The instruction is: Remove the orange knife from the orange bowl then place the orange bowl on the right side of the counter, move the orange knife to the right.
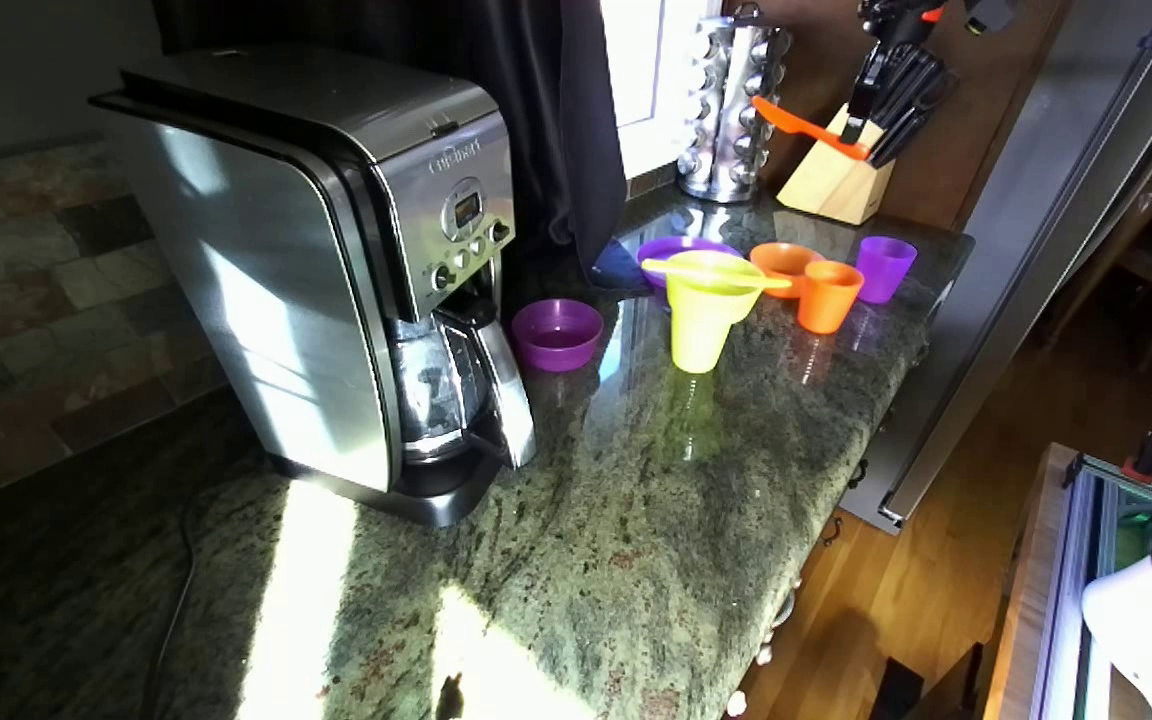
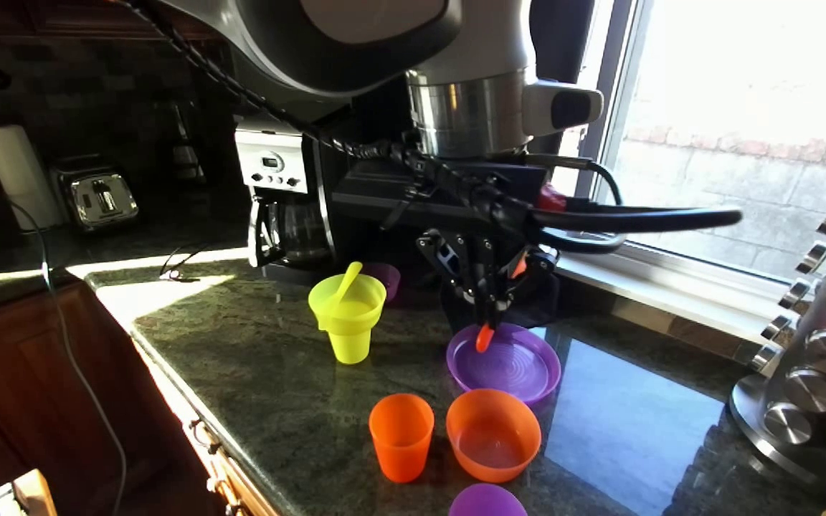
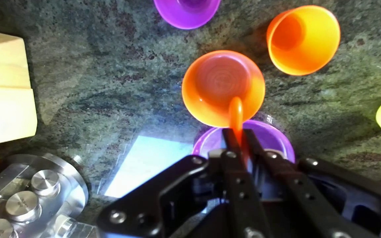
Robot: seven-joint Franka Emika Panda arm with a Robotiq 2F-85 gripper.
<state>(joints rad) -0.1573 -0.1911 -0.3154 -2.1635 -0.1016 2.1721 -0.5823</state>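
One orange knife (image 1: 806, 126) hangs pinched in the narrow jaws of your gripper (image 3: 238, 132), held high, likely leaving the orange bowl (image 2: 493, 435) free to move.

Coffee maker (image 1: 336, 285), front, above display (image 1: 468, 210): "Cuisinart". Display content too small to read. Jar lids (image 3: 21, 203) on spice rack (image 3: 73, 185), wrist view: print too blurred to read.

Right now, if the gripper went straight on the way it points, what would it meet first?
Probably the orange bowl, with the orange knife held in the gripper touching first; depth is unclear, so possibly the purple plate beside it.
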